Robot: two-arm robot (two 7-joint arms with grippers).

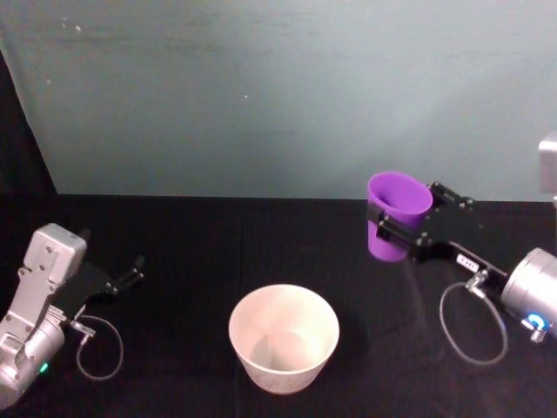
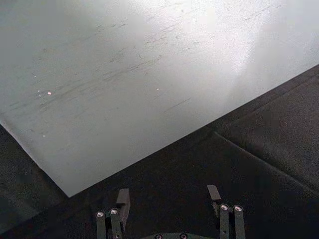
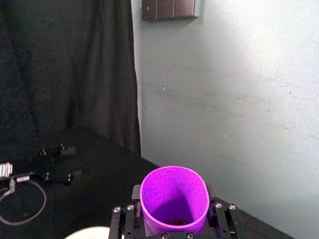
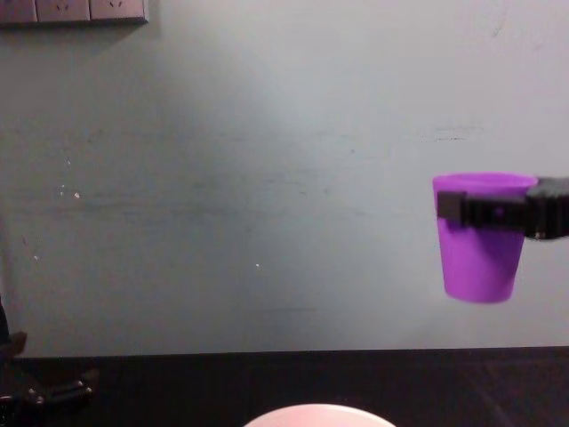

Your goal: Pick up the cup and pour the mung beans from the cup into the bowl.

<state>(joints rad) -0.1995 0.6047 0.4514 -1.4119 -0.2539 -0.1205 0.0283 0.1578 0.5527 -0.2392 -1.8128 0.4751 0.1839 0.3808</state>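
Note:
The purple cup (image 1: 396, 213) hangs upright in the air, to the right of and beyond the white bowl (image 1: 284, 338). My right gripper (image 1: 407, 219) is shut on the cup just below its rim. In the chest view the cup (image 4: 480, 240) floats well above the table, with the bowl's rim (image 4: 320, 414) at the bottom edge. The right wrist view looks down into the cup (image 3: 174, 199), where a few dark beans (image 3: 177, 222) lie at the bottom. My left gripper (image 1: 130, 277) is held open above the table at the left, and its fingers (image 2: 123, 200) hold nothing.
The table is covered in black cloth (image 1: 191, 252), and a pale wall (image 1: 278, 96) stands close behind it. A cable loop (image 1: 473, 322) hangs from the right arm and another loop (image 1: 100, 348) from the left arm.

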